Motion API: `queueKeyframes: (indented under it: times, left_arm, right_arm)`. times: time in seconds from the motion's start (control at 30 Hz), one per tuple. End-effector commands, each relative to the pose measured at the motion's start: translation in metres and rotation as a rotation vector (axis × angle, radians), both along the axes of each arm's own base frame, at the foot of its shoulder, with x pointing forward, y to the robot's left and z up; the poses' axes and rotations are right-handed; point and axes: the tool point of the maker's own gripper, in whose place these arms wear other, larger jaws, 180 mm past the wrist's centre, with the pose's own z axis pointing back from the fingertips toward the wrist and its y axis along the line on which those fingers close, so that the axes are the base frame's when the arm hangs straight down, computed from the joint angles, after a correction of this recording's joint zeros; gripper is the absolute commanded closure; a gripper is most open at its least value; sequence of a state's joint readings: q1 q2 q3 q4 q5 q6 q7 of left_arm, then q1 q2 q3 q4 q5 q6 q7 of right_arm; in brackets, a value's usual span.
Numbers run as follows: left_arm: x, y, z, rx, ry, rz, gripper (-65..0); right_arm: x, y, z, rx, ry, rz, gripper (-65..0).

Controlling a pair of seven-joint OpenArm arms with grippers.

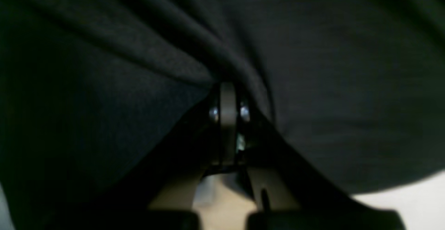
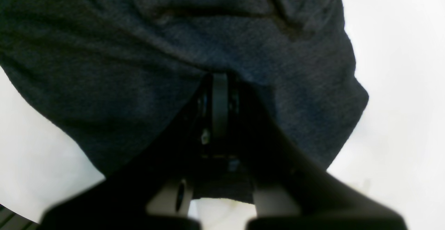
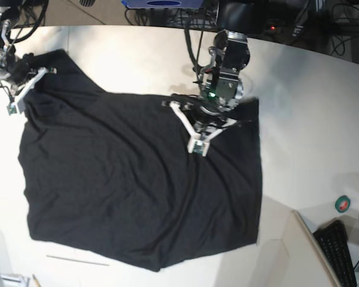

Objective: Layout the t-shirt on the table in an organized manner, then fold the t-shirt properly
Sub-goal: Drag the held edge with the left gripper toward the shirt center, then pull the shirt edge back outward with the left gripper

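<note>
The t-shirt [image 3: 137, 191] is lying spread over most of the table [image 3: 305, 95], plain black side showing, wrinkled toward the far edge. My left gripper [image 3: 198, 148] is sitting on the shirt's far middle, fingers pressed together and pinching a ridge of the fabric; creases are fanning out from the pinch in the wrist view [image 1: 227, 87]. My right gripper [image 3: 12, 109] is at the far corner on the other side, fingers together on the cloth edge there [image 2: 219, 79], bare tabletop showing on either side of it. A keyboard [image 3: 338, 251] and a small green roll [image 3: 342, 204] are lying off to one side.
</note>
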State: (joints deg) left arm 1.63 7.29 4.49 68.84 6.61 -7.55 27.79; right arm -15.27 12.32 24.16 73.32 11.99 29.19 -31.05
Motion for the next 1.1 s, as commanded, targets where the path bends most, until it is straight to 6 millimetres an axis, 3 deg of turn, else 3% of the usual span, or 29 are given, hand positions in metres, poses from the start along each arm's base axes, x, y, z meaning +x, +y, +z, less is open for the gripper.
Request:
queueKeyframes:
  times: [0.0,0.13,0.33,0.43,0.63,0.7,0.77,0.83,0.9,1.07]
  left_arm:
    - [-0.001,-0.011,0.001,-0.022,0.014,-0.018,0.0]
    - [0.006,-0.031,0.011,-0.066,-0.004,-0.054,0.0]
    - [0.015,-0.03,0.019,-0.066,-0.027,-0.05,0.0]
    - [0.007,0.0,0.022,-0.027,0.003,-0.006,0.0]
    - [0.0,0.075,0.065,0.002,-0.072,0.206,0.0]
    - [-0.01,0.098,0.075,0.005,-0.095,0.272,-18.4]
    - [-0.025,0.109,0.072,-0.066,-0.076,0.339,-35.2]
    - [-0.038,0.128,0.062,-0.172,-0.038,0.412,-47.9]
    - [-0.047,0.136,0.046,-0.3,0.016,0.44,-52.7]
    - [-0.051,0.154,0.03,-0.454,0.014,0.521,-48.9]
  right_arm:
    - [-0.009,-0.009,-0.003,-0.036,0.045,-0.001,0.0]
    - [-0.009,-0.009,-0.003,-0.036,0.045,0.0,0.0]
    - [-0.01,-0.009,-0.003,-0.036,0.047,0.001,0.0]
    - [-0.01,-0.009,-0.003,-0.037,0.047,-0.001,0.0]
    - [-0.01,-0.008,-0.003,-0.034,0.047,0.002,0.0]
    - [-0.01,-0.008,-0.003,-0.034,0.047,0.002,0.0]
    - [-0.009,-0.008,-0.003,-0.034,0.046,0.002,0.0]
    - [-0.009,-0.008,-0.003,-0.034,0.044,0.002,0.0]
    - [-0.008,-0.008,-0.002,-0.034,0.043,0.002,0.0]
    - [-0.008,-0.008,-0.003,-0.034,0.044,0.002,0.0]
